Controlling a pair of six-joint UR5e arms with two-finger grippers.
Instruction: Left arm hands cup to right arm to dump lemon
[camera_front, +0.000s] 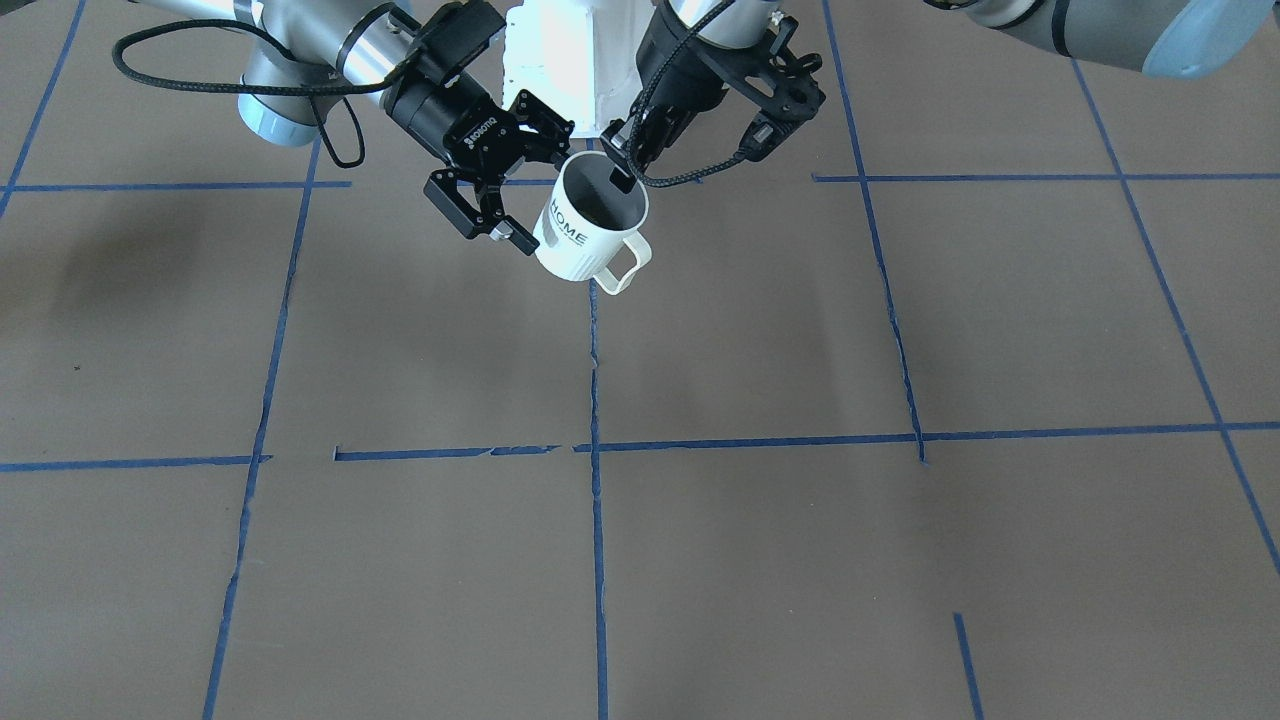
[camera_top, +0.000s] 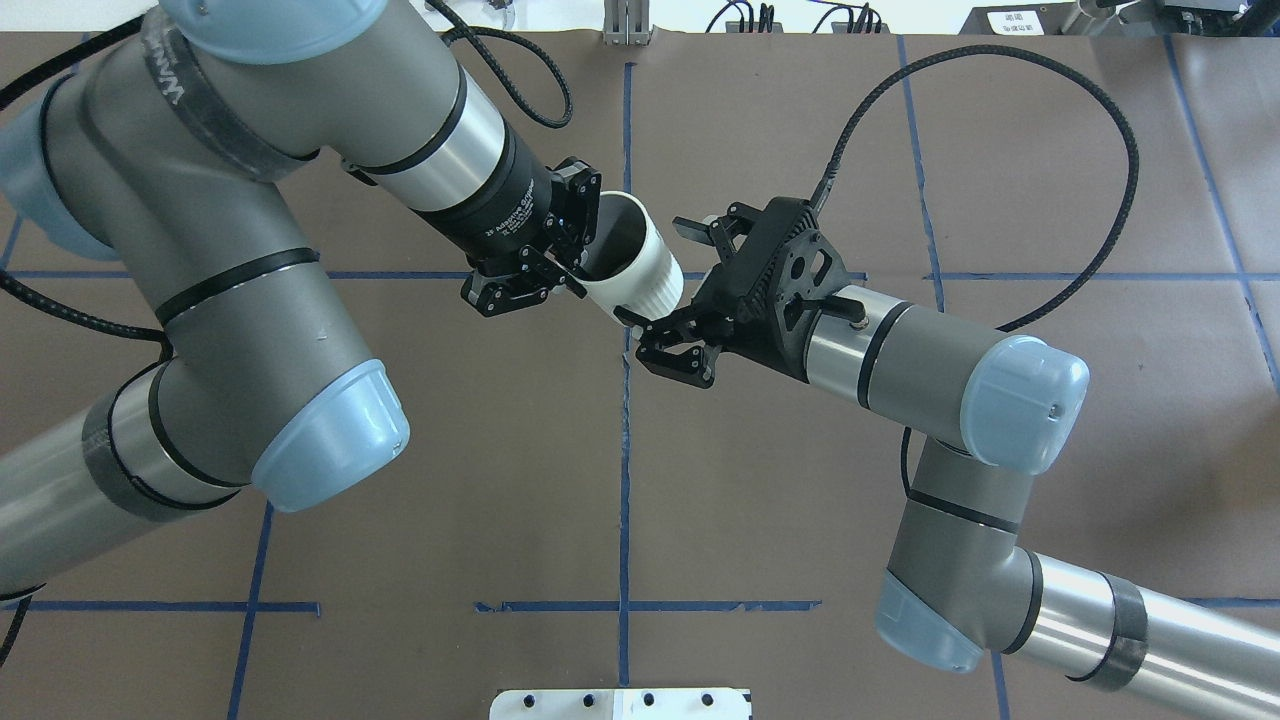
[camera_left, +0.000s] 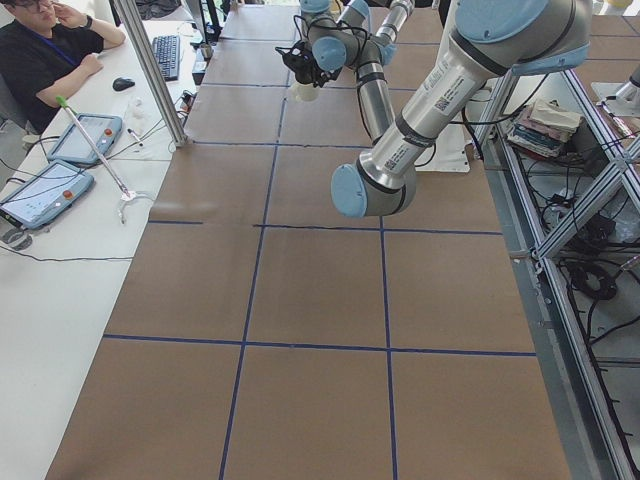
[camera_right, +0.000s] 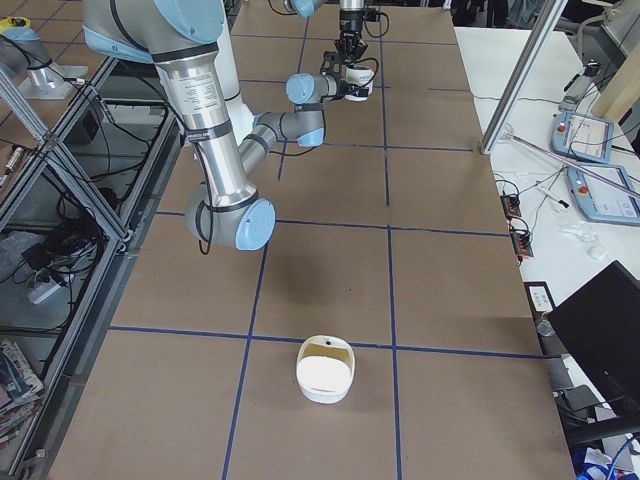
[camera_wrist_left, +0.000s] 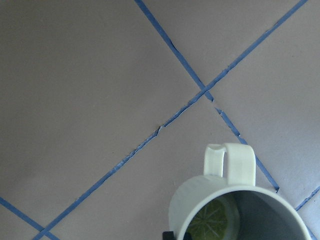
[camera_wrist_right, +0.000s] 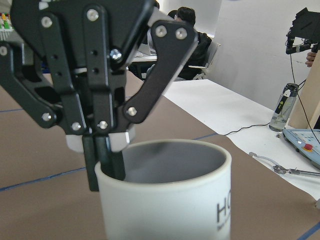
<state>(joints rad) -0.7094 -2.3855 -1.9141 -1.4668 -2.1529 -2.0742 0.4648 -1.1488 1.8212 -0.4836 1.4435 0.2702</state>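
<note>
Exterior right: white bowl (camera_right: 325, 372) on table (camera_right: 450, 300), well apart from cup (camera_right: 362, 89).

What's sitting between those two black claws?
The cup, clearest in the overhead view: the left gripper pinches its rim, and the right gripper is open around its sides.

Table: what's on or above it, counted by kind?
Robot arms: 2 (left arm, right arm)
Cup: 1
Lemon slice in it: 1
White container: 1
Total: 5
</note>
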